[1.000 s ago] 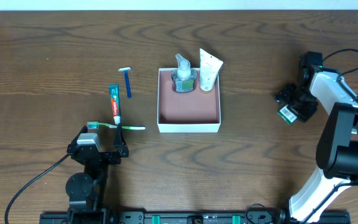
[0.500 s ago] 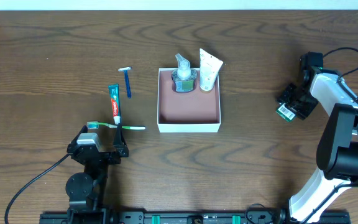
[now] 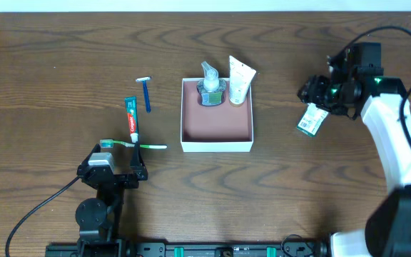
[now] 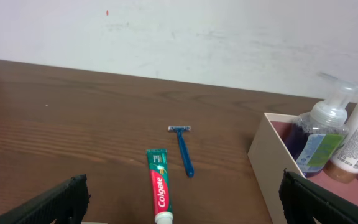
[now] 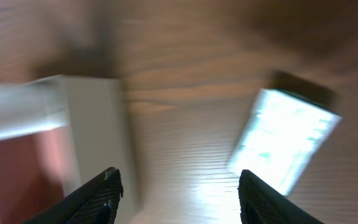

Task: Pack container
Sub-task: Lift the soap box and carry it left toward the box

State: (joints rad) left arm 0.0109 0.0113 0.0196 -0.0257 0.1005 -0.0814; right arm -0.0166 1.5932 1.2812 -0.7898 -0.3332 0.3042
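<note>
The container, a square white-walled box with a pink-brown inside, sits mid-table. A pump soap bottle and a white tube stand at its far side. A toothpaste tube, a blue razor and a green toothbrush lie to its left. My left gripper is open and empty just in front of the toothbrush. My right gripper is open to the right of the container. A green-white packet shows just below it and is not between the fingers.
The left wrist view shows the toothpaste, the razor, the container wall and the soap bottle. The blurred right wrist view shows the container's white wall on the left and the packet on the right.
My right arm has swung up and left toward the container. The packet has shifted up and left with it. The left arm and the other things have not moved.
</note>
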